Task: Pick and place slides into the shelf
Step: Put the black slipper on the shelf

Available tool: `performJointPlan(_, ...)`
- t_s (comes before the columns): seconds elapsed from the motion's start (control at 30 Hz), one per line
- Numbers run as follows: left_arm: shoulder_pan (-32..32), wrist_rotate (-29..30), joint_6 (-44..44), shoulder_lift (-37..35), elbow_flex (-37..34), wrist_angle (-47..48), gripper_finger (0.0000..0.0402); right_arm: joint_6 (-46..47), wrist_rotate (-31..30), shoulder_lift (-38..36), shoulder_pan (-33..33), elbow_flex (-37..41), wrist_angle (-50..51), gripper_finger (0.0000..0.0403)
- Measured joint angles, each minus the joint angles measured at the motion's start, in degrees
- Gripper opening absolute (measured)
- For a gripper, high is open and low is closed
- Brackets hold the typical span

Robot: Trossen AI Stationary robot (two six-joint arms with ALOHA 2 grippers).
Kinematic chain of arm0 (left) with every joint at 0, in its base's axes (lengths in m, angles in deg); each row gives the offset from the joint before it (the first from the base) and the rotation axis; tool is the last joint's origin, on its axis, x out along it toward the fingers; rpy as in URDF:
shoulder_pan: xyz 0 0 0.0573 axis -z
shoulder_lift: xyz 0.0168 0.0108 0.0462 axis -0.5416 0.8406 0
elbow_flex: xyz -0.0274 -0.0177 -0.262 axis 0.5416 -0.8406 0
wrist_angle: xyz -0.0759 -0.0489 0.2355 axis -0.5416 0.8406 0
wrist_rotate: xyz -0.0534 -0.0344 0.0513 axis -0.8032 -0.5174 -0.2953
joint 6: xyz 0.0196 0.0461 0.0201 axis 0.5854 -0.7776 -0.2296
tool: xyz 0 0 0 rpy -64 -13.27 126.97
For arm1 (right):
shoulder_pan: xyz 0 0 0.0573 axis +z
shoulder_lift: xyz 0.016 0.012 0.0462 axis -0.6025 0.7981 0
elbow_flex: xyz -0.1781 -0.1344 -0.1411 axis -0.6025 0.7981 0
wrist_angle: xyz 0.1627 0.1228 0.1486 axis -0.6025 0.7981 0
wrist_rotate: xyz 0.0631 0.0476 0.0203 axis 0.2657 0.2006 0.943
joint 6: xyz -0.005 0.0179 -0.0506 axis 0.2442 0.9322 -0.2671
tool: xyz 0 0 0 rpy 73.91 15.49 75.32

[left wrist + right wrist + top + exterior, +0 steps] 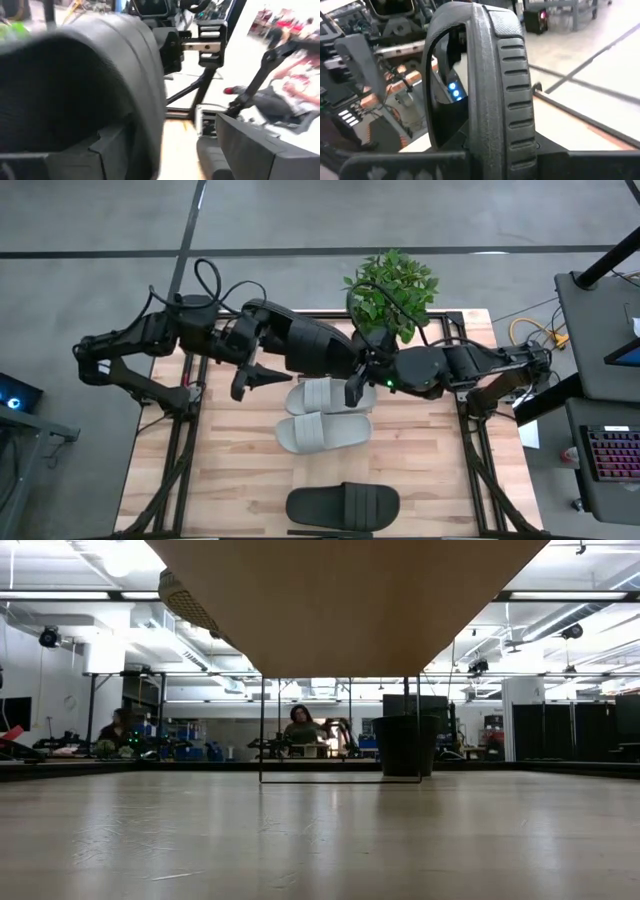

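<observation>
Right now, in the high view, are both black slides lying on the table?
No. Only one black slide lies on the table; the other black slide is up between the two arms.

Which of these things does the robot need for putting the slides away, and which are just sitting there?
Job:
black slide held in right gripper, with the open left gripper beside it
second black slide
grey slides
shelf

Lying about:
plant
keyboard
</observation>
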Motion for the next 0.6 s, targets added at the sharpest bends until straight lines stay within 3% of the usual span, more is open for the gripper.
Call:
performJointPlan(0.33, -0.1, 10.7, -8.1, -3.8, 0.0, 5.5, 0.0258, 7.9, 0.7, -2.4, 0.1, 0.0, 6.9, 0.0039)
performJointPlan(0.6, -0.2, 15.3, -10.2, -7.1, -0.1, 7.7, 0.0258, 20.2, 2.5, -3.4, 0.1, -0.1, 13.0, 0.0039)
